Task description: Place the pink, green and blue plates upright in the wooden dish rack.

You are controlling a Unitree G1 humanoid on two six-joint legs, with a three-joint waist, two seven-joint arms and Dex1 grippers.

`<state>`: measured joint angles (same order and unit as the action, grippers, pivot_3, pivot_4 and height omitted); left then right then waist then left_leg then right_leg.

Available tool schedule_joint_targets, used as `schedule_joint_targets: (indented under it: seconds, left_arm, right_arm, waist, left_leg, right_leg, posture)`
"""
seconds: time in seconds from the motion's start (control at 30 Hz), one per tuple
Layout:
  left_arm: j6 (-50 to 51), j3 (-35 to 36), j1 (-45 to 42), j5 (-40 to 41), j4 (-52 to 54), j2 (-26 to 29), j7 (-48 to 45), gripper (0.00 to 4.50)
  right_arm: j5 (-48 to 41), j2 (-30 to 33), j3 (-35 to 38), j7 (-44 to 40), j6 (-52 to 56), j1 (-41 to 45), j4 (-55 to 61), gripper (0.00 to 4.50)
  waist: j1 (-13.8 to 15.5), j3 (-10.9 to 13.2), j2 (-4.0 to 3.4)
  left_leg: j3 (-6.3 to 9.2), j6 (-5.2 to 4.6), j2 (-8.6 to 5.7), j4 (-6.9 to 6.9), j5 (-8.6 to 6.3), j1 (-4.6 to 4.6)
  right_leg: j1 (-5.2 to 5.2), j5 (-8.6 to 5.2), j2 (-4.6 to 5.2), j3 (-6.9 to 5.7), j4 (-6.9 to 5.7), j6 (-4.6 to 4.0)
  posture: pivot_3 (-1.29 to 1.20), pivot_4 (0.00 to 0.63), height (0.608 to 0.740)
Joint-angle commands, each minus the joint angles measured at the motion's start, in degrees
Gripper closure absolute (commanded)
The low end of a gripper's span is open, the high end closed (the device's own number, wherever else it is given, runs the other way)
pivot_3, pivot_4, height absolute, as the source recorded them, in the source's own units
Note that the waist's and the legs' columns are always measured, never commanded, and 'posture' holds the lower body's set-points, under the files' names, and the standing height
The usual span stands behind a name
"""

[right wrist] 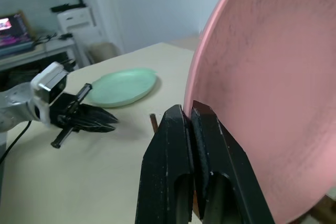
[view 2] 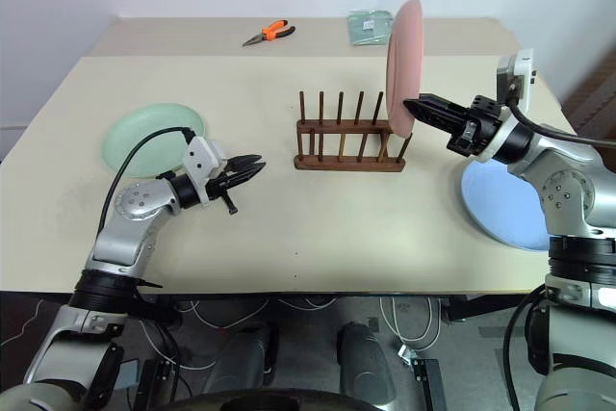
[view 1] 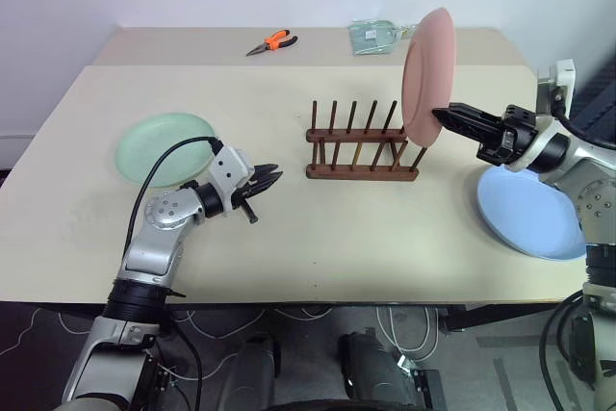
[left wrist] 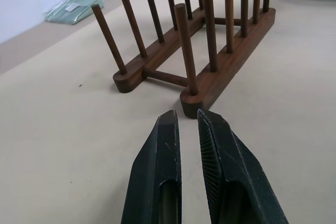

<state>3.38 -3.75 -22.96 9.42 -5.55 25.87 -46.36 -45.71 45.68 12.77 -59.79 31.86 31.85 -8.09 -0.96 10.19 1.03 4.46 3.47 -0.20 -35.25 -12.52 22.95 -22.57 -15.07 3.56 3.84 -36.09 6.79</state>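
Over at the rack's right end, right gripper [view 1: 445, 115] clamped on pink plate [view 1: 424, 75], upright, just above wooden dish rack [view 1: 362, 152]. Left gripper [view 1: 272, 179] pinched nearly together, holding nothing. Green plate [view 1: 164, 147] and blue plate [view 1: 527, 209] flat on table [view 1: 318, 238].

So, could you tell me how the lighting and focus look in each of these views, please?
Head views: soft, even light, and the wooden dish rack casts only a faint shadow on the table. Left wrist view: the left tool and rack are sharp. Right wrist view: the pink plate is sharp, the room behind slightly soft.
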Motion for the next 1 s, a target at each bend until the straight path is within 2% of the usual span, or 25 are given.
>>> schedule_joint_targets:
  seconds: [0.03, 0.17, 0.27, 0.37, 0.47, 0.57, 0.67, 0.73, 0.77, 0.87, 0.93, 1.0]
  left_arm:
    - [-0.4, 0.0, -0.6, 0.6, 1.6, 0.1, -0.5, 3.93]
    - [-0.5, 0.0, -0.8, 0.6, 1.5, -0.1, -0.7, 3.93]
    - [-0.3, 0.0, -0.7, 0.5, 1.5, -0.1, -0.8, 3.93]
    - [1.1, 0.6, -0.4, 0.9, 1.8, 0.1, -0.6, 3.93]
    - [4.3, 2.2, -0.2, 2.6, 1.6, 0.3, -0.3, 3.93]
    - [4.7, 5.5, -1.1, 2.5, -0.7, 0.3, 3.9, 3.08]
    - [4.2, 10.6, -3.6, 0.6, -5.5, 0.1, 13.6, 1.64]
    - [4.3, 14.1, -6.1, -1.2, -9.7, 0.1, 22.4, 0.62]
    - [4.6, 15.4, -7.1, -2.0, -11.4, 0.1, 26.0, 0.13]
    - [6.2, 19.3, -9.8, -4.4, -16.0, 1.0, 36.8, 0.05]
    - [11.8, 27.0, -12.1, -3.3, -20.4, 1.5, 49.8, 0.05]
    - [15.5, 31.0, -13.1, -1.3, -21.9, 1.2, 55.0, 0.05]
  right_arm:
    - [0.3, 0.1, 2.5, -0.6, 0.4, 0.0, -1.2, 4.46]
    - [0.9, -0.1, 2.6, -0.7, 0.7, -0.1, -2.3, 4.46]
    - [1.8, -0.1, 2.6, -0.1, 0.1, -0.2, -2.1, 3.67]
    - [6.8, -0.2, 3.2, 3.7, -6.0, 0.3, -0.8, 2.26]
    - [8.6, 0.8, 5.1, 6.4, -8.3, 0.9, 0.1, 2.26]
    - [10.6, 2.7, 7.4, 8.9, -9.9, 0.5, 3.6, 2.19]
    - [10.6, 4.0, 9.2, 11.7, -8.7, 1.4, 7.9, 1.26]
    - [9.7, 4.0, 9.0, 12.6, -7.6, 1.7, 12.3, 0.29]
    - [9.5, 3.9, 8.8, 13.0, -7.3, 1.9, 14.1, 0.0]
    - [11.6, 3.2, 4.7, 14.3, -7.0, 2.1, 20.6, 0.0]
    - [16.8, 0.1, -8.2, 13.6, -7.0, 1.7, 27.7, 0.0]
    - [21.8, -2.6, -16.6, 13.9, -7.9, 1.4, 30.7, 0.0]
  waist:
    - [0.0, 0.0, 0.0]
    - [0.0, 0.0, 0.0]
    - [0.0, 0.0, 0.0]
    - [0.0, 0.0, 0.0]
    - [0.0, 0.0, 0.0]
    - [-0.1, 0.0, -0.01]
    - [-0.1, 0.0, -0.01]
    - [-0.1, 0.0, 0.0]
    - [-0.2, 0.0, 0.0]
    - [-0.2, 0.0, 0.0]
    - [-0.4, 0.0, 0.03]
    - [-1.5, 0.0, 0.25]
  left_leg:
    - [0.0, 0.0, 0.0, 0.0, 0.0, 0.0]
    - [0.0, 0.0, 0.0, 0.0, 0.0, 0.01]
    - [-0.01, 0.0, 0.0, 0.0, 0.0, 0.01]
    - [-0.01, 0.0, 0.0, 0.0, 0.0, 0.01]
    - [-0.01, 0.0, -0.01, 0.0, 0.0, 0.02]
    - [-0.01, 0.0, -0.01, 0.0, 0.0, 0.03]
    - [0.0, 0.0, 0.0, 0.0, 0.0, 0.04]
    - [0.01, 0.0, 0.0, -0.01, 0.0, 0.03]
    - [0.01, 0.0, 0.0, -0.01, 0.0, 0.03]
    - [0.02, 0.0, 0.0, -0.01, 0.0, 0.03]
    - [0.02, 0.0, -0.01, -0.01, 0.0, 0.04]
    - [0.06, 0.0, 0.06, 0.02, 0.0, -0.03]
  right_leg:
    - [0.0, 0.0, 0.0, 0.0, 0.0, 0.0]
    - [0.0, 0.0, 0.0, 0.0, 0.01, 0.0]
    - [0.0, 0.0, 0.0, 0.0, 0.01, 0.0]
    - [0.0, 0.0, 0.0, 0.0, 0.0, 0.01]
    - [-0.02, 0.0, 0.0, 0.0, 0.0, 0.01]
    - [-0.04, 0.0, 0.0, 0.0, -0.01, 0.02]
    - [-0.08, 0.01, 0.0, 0.0, -0.05, 0.02]
    - [-0.08, 0.01, 0.0, 0.0, -0.05, 0.03]
    - [-0.08, 0.02, -0.01, 0.0, -0.05, 0.04]
    - [-0.07, 0.02, 0.01, 0.0, -0.04, 0.06]
    - [-0.07, 0.03, 0.01, 0.0, -0.04, 0.08]
    - [-0.1, 0.03, -0.07, -0.02, -0.12, 0.08]
  posture:
    - [0.0, 0.15, 0.74]
    - [0.0, 0.15, 0.74]
    - [0.0, 0.15, 0.74]
    - [0.0, 0.15, 0.74]
    - [0.0, 0.15, 0.74]
    - [0.0, 0.15, 0.74]
    - [0.0, 0.15, 0.74]
    - [0.0, 0.15, 0.74]
    - [0.0, 0.15, 0.74]
    - [0.0, 0.15, 0.74]
    - [0.0, 0.15, 0.74]
    - [0.0, 0.15, 0.74]
